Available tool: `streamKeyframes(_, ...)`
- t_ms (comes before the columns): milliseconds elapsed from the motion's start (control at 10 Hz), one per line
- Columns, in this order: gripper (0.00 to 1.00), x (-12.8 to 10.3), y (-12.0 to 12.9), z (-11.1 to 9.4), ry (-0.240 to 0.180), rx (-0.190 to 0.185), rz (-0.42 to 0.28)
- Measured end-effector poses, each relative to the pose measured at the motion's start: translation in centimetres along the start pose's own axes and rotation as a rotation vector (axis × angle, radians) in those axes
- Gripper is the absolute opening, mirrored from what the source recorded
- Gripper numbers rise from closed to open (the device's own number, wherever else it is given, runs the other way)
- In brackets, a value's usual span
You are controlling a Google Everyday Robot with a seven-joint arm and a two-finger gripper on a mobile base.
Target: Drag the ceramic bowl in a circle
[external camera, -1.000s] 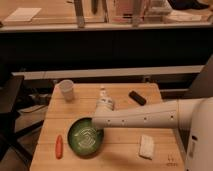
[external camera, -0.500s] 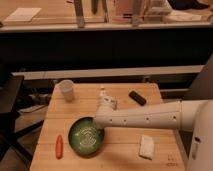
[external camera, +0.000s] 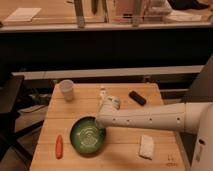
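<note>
The ceramic bowl (external camera: 86, 138), wide, dark green with a pale swirl inside, sits on the wooden table (external camera: 125, 152) left of centre near the front. My white arm reaches in from the right. My gripper (external camera: 101, 121) is down at the bowl's upper right rim, touching it and shut on that rim. The arm's end hides the grip itself.
A white cup (external camera: 67, 90) stands at the back left and a small white bottle (external camera: 103, 93) behind the gripper. A black oblong object (external camera: 137, 97) lies at the back right, an orange carrot (external camera: 59, 146) left of the bowl, and a white sponge (external camera: 146, 146) at the front right.
The bowl and the gripper have hardly moved. Nothing else has moved.
</note>
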Motion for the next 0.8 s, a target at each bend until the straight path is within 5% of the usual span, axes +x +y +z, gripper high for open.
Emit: streamKeyframes(800, 0.0, -0.5, 1.4, -0.1, 0.019, 0.019, -0.024)
